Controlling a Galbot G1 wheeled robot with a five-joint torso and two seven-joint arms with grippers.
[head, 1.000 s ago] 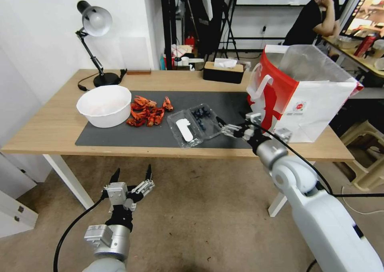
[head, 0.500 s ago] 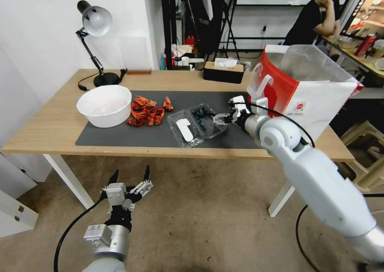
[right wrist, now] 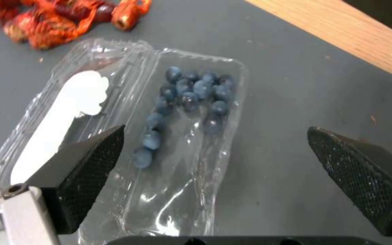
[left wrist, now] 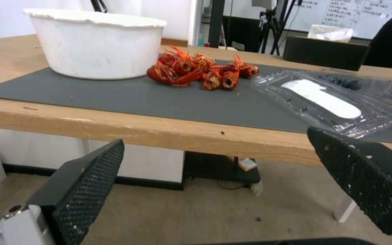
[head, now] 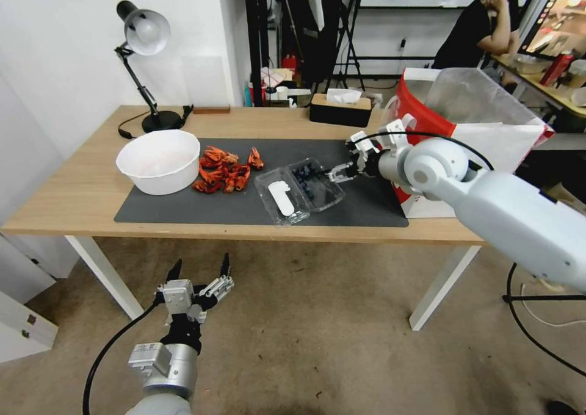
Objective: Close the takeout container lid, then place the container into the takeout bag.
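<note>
The takeout container lies open on the dark mat. Its half with blueberries faces the takeout bag, and the lid with its white label lies flat beside it. My right gripper hovers open just right of the blueberry half, between the container and the bag. In the right wrist view, the right gripper has its fingers spread wide over the blueberry half. My left gripper hangs open below the table's front edge. The left wrist view shows the lid beyond that edge.
A white bowl and a heap of red crayfish sit on the mat left of the container. A desk lamp and a black tissue box stand at the back of the table. The bag stands at the table's right end.
My right arm has swung up from the table's front edge, and its gripper has moved back along the container's right side. The left arm and the container have not moved.
</note>
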